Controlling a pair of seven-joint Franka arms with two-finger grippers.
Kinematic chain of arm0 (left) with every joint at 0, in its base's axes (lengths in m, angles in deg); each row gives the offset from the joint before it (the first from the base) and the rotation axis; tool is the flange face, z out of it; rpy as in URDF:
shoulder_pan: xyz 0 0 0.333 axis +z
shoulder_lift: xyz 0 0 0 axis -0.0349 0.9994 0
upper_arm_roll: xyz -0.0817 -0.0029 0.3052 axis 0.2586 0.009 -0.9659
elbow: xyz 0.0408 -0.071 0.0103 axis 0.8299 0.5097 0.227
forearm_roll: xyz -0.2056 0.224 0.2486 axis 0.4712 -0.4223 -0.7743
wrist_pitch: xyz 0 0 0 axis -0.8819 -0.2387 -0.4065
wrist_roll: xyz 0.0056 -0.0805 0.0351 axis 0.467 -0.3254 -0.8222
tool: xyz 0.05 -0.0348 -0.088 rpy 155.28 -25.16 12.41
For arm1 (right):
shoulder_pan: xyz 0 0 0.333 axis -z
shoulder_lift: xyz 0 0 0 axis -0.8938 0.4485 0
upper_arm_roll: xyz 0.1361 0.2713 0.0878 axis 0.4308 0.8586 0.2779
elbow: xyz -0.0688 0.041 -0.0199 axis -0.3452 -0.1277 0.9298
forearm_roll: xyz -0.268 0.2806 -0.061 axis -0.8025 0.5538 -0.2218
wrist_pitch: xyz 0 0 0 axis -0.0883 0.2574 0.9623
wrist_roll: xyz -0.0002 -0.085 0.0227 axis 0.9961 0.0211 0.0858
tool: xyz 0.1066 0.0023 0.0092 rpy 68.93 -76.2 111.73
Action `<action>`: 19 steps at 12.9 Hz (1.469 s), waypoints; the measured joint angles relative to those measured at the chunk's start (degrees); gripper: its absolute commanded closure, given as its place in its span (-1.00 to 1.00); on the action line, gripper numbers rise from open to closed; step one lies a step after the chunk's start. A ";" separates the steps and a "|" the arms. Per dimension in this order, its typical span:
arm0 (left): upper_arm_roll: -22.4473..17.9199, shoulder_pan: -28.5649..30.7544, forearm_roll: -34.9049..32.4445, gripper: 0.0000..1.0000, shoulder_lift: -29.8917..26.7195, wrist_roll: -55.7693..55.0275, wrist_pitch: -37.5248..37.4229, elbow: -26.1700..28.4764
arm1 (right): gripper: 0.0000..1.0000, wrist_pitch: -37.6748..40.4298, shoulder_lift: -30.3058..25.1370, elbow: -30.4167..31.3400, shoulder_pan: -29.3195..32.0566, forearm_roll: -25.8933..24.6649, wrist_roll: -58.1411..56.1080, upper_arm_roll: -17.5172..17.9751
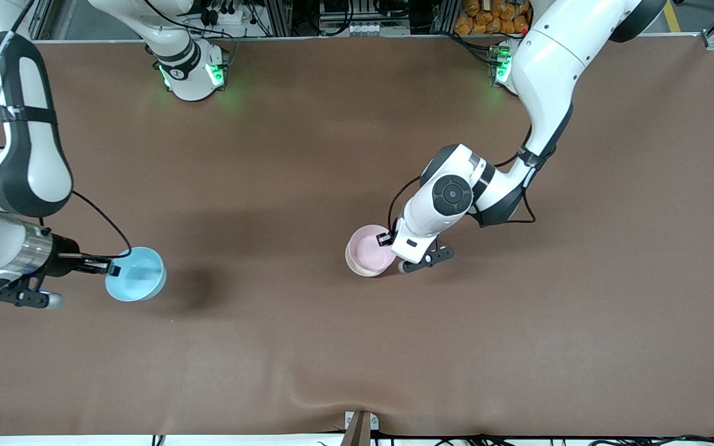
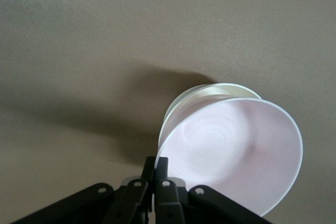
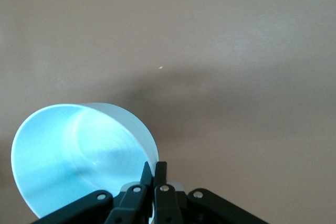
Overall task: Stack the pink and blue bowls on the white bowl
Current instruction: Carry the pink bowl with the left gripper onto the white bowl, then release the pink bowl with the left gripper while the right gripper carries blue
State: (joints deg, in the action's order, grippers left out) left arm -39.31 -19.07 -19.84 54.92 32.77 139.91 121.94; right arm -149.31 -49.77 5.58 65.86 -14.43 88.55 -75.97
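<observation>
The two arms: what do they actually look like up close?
Both arms are glossy white rounded shells with black bands at the joints. Thin black cables loop alongside each. The left gripper and right gripper have slim black jaws on black linkages. Green lights glow at both bases.

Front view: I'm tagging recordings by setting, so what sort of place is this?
Likely a robotics lab: two arms bolted along a brown table, aluminium framing and cables at its edge, and only a pink bowl, white bowl and blue bowl.

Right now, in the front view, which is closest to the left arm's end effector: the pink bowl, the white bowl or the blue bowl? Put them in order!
1. Pink bowl: pinched at its rim by the left end effector.
2. White bowl: directly under the pink one, only its rim showing.
3. Blue bowl: farthest, held by the right end effector at the right arm's end of the table.
</observation>
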 measured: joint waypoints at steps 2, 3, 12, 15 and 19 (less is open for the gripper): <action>0.00 -0.02 0.00 0.31 0.44 0.00 0.67 -0.02 | 1.00 1.53 -0.02 0.00 -3.27 0.10 2.57 0.10; 0.02 -0.09 0.00 0.01 0.74 0.00 1.44 -0.02 | 1.00 1.99 -0.13 -0.01 -5.43 0.10 5.25 0.12; -2.08 3.14 -1.47 -1.00 -5.39 -2.87 -5.85 -4.65 | 1.00 9.38 -6.21 1.55 -16.20 0.14 13.00 0.15; -2.24 11.12 -2.01 -1.00 -13.77 5.68 -16.53 -4.90 | 1.00 8.33 -7.47 3.01 -17.65 2.40 16.50 0.13; -2.39 20.50 -2.06 -1.00 -20.76 18.33 -24.93 -4.81 | 1.00 2.49 -6.88 4.42 -18.91 7.16 22.41 0.12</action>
State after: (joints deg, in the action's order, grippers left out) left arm -41.71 1.43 -21.90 34.16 51.10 114.98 117.13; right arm -146.82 -56.64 9.99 46.95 -7.27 110.96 -75.85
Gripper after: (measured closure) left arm 0.000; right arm 0.974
